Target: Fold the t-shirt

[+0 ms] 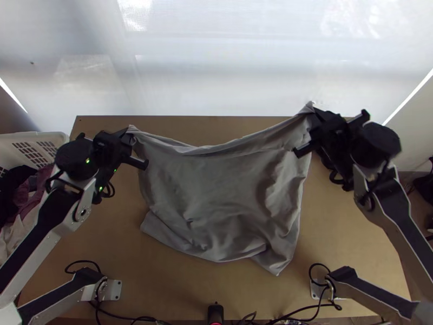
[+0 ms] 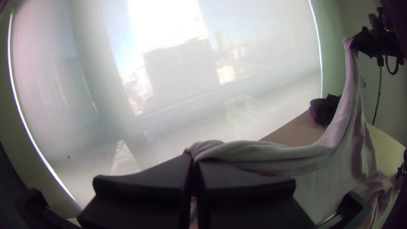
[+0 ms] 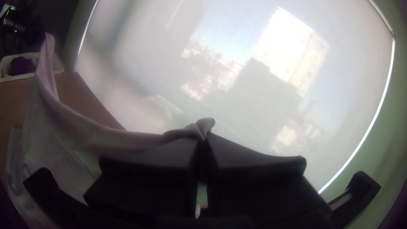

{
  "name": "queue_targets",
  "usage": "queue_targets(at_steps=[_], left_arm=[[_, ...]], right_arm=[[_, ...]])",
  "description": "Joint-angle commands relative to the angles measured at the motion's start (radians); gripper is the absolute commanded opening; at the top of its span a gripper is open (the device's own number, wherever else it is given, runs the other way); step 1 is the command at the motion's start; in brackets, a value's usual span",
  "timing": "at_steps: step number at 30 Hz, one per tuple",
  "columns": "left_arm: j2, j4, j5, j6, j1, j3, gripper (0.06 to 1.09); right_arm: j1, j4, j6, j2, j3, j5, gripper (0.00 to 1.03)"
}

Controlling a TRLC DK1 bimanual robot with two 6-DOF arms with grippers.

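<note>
While tee (image 1: 216, 179) drapes nearward, long axis runs L-R.

The t-shirt (image 1: 222, 184) is plain grey. The table (image 1: 346, 227) is light brown. The basket (image 1: 57, 136) is white, and some clothes (image 1: 26, 197) are black and purple.

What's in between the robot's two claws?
The grey t-shirt, its edge sagging between the left claw and the right claw. The top view shows it.
</note>
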Motion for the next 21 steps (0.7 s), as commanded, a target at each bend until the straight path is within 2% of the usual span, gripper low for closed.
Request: queue_targets(at_steps=[1, 9, 21], left_arm=[[0.188, 0.117, 0.0, -0.06, 0.095, 0.005, 0.09], [0.392, 0.198, 0.021, -0.109, 0.21, 0.068, 0.09], [0.672, 0.251, 0.024, -0.117, 0.239, 0.221, 0.09]], right_arm=[[-0.073, 0.059, 0.089, 0.227, 0.053, -0.02, 0.03], [-0.122, 0.065, 0.17, 0.476, 0.176, -0.042, 0.03], [-0.145, 0.039, 0.19, 0.838, 0.484, -0.059, 0.03]])
